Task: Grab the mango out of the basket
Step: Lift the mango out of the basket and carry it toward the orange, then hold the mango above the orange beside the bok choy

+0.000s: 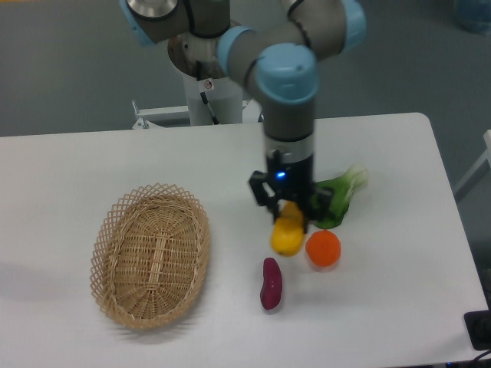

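Pincer (289, 215) | clamped on mango (287, 238) | well apart from basket (151, 253)

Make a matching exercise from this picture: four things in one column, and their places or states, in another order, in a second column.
1. mango
2. basket
3. sweet potato
4. orange

a. empty, at the left
b. held by the gripper
c. lying nearest the front edge
d. just right of the held fruit

Pairs: 1-b, 2-a, 3-c, 4-d

Mango (286, 238) right of basket (115, 230)
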